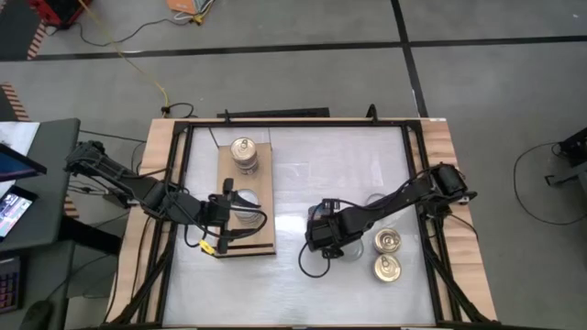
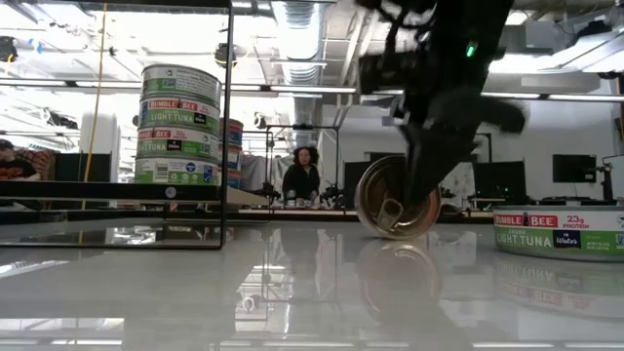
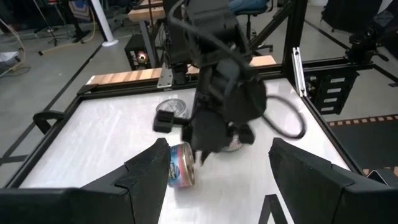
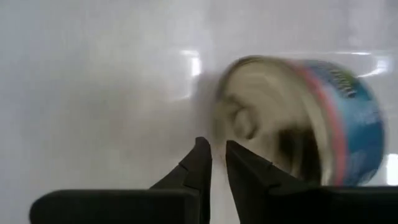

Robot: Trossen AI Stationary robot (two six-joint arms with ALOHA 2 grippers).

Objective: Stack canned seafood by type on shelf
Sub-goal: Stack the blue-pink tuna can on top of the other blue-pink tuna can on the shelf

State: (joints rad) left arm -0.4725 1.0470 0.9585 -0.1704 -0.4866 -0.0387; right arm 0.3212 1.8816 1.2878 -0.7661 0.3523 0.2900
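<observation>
Overhead view. The white table (image 1: 293, 275) carries a tan wooden shelf (image 1: 261, 240) on its left half. A stack of tins (image 1: 243, 152) with a gold lid on top stands at the far end of the shelf. The left gripper (image 1: 231, 209) hangs over the near part of the shelf, where a pale-topped tin (image 1: 246, 195) shows just beside it. The right gripper (image 1: 323, 240) is low over the middle of the table, to the right of the shelf. 2 gold-topped tins lie flat near the right edge: 1 (image 1: 387, 242) beside the right arm, the other (image 1: 386, 269) just nearer the front edge.

Table-level view. The stack (image 2: 178, 125) on the shelf shows 4 green-labelled tins. The right gripper (image 2: 421, 190) comes down from above onto a tin standing on its edge (image 2: 393, 198), its gold face with pull tab turned toward the camera. A flat tin (image 2: 561, 232) sits at the right. A person (image 2: 302, 175) stands in the room beyond the table.

Left wrist view. The left gripper's 2 fingers (image 3: 149, 171) stand well apart, released, with nothing between them. Beyond them the right arm reaches down beside the tilted tin (image 3: 180, 165), which shows a blue and red label.

Right wrist view. The right gripper's fingertips (image 4: 200, 158) are drawn almost together, with only a narrow gap between them. The tin on its edge (image 4: 298, 124) lies just beyond the tips; no part of it is seen between them, so whether they pinch it cannot be told.
</observation>
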